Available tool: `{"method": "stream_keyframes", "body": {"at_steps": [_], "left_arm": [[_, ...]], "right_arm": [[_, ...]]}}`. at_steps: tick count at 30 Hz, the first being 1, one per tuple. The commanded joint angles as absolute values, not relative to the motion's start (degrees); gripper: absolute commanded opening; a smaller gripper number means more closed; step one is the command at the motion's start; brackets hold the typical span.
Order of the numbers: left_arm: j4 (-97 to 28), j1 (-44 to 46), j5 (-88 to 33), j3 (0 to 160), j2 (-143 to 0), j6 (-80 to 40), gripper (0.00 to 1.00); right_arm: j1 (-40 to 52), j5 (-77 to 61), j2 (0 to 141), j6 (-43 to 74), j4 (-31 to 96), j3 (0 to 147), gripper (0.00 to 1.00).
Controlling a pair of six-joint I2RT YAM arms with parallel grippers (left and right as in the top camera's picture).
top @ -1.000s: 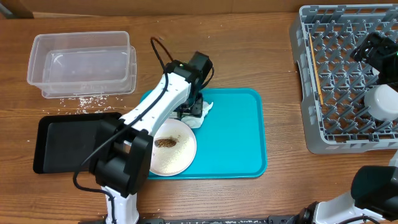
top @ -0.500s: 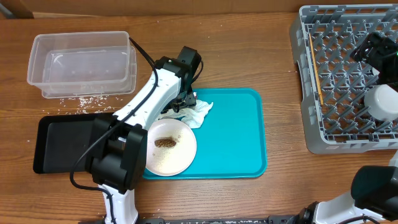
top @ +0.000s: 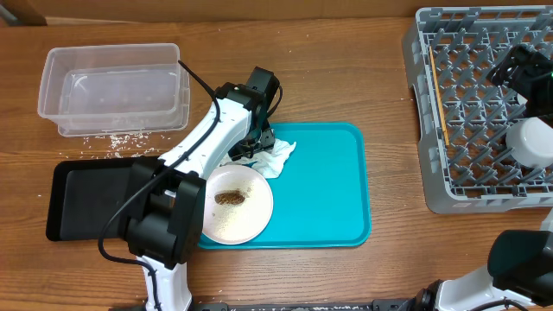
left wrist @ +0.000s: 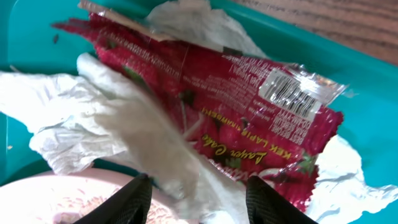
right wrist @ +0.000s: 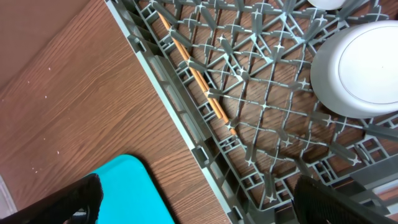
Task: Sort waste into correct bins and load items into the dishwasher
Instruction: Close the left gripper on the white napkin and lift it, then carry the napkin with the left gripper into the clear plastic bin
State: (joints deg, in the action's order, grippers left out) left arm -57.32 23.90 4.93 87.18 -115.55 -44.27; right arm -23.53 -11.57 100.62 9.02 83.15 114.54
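The left tool (left wrist: 199, 198) is held low over the turquoise tray (top: 328, 190) with its jaws partly apart and nothing yet gripped. It is set astride the crumpled napkin (left wrist: 118, 130) and the red wrapper (left wrist: 236, 118), which lie tangled together just beside the plate (top: 262, 203). The right tool (right wrist: 205, 202) is held wide open and empty above the dish rack (right wrist: 249, 112). Waste sorting is judged to be in hand: the jaws are to be shut on one piece only, which is then to be carried to its proper bin.
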Motion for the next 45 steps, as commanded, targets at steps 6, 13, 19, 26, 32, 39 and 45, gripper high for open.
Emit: {"method": "stream_keyframes", "body": {"at_steps": [6, 13, 19, 26, 32, 39, 45], "left_arm": [[-60.62, 23.86, 4.89, 86.52, -116.46, -45.01, 0.41], [-60.16, 23.86, 4.86, 86.52, -116.46, -45.01, 0.24], [-61.01, 23.86, 4.86, 86.52, -116.46, -45.01, 0.04], [-63.83, 23.86, 4.89, 87.53, -116.44, -45.01, 0.04], [-69.43, 23.86, 4.97, 93.84, -116.14, -44.99, 0.04], [-74.28, 23.86, 7.94, 99.63, -114.59, -45.01, 0.04], [-74.94, 23.07, 8.16, 101.32, -110.06, -44.99, 0.04]], "right_arm": [[-23.49, -11.38, 100.42, 9.21, 82.85, 115.18, 1.00], [-23.49, -11.38, 100.42, 9.21, 82.85, 115.18, 1.00], [-23.49, -11.38, 100.42, 9.21, 82.85, 115.18, 1.00], [-23.49, -11.38, 100.42, 9.21, 82.85, 115.18, 1.00], [-23.49, -11.38, 100.42, 9.21, 82.85, 115.18, 1.00], [-23.49, -11.38, 100.42, 9.21, 82.85, 115.18, 1.00], [-23.49, -11.38, 100.42, 9.21, 82.85, 115.18, 1.00]]}}
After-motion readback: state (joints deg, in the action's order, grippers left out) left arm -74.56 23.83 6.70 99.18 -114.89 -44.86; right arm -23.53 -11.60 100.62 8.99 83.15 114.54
